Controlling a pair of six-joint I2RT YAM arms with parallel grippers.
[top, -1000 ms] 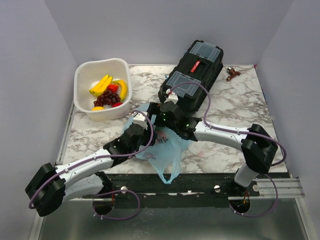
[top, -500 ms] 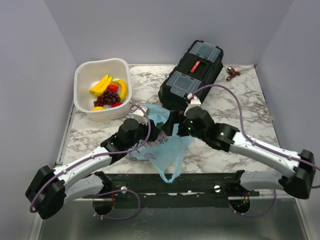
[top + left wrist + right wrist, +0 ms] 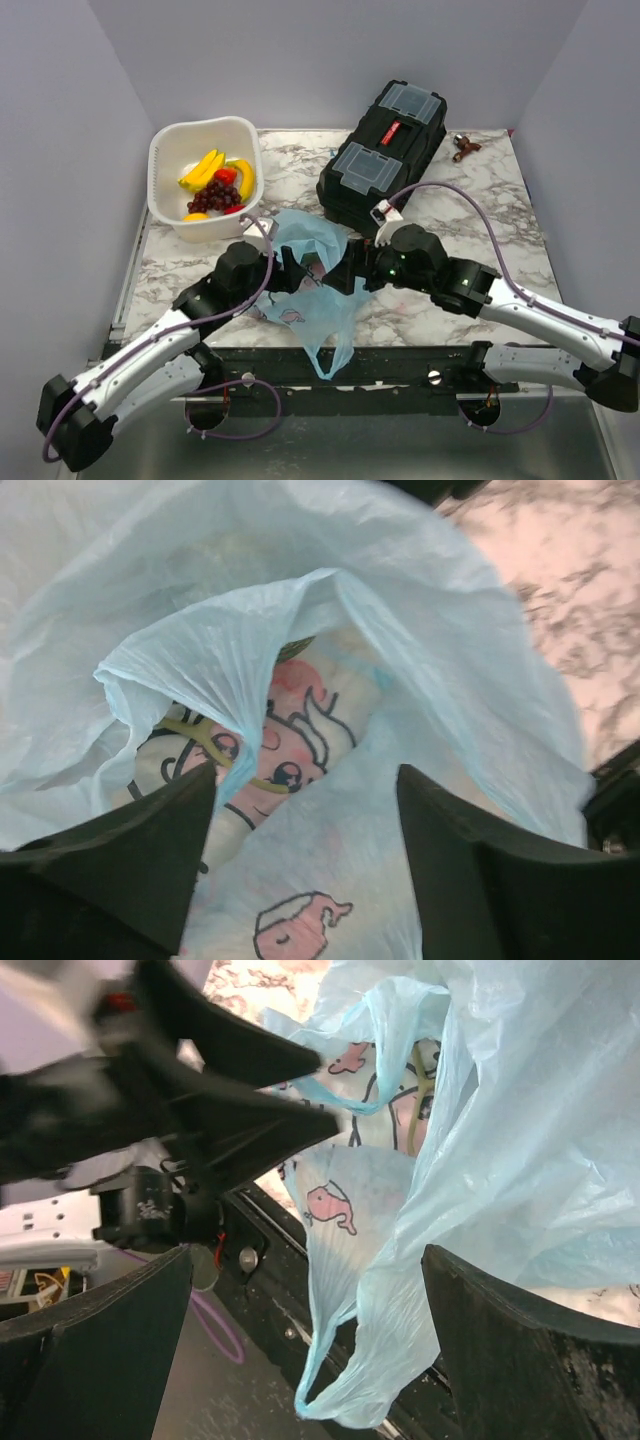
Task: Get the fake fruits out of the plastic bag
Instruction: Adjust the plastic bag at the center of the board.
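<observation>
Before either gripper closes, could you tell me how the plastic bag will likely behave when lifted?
Probably floppy: the plastic bag lies crumpled in soft folds and its loop handle droops over the table edge. Likely very light, since the film looks thin and translucent. It may bunch up rather than lift flat.

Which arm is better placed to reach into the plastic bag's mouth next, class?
Probably left. The open left gripper points straight into the open mouth of the plastic bag. The right gripper, also open, faces the bag's outer side and hanging handle.
</observation>
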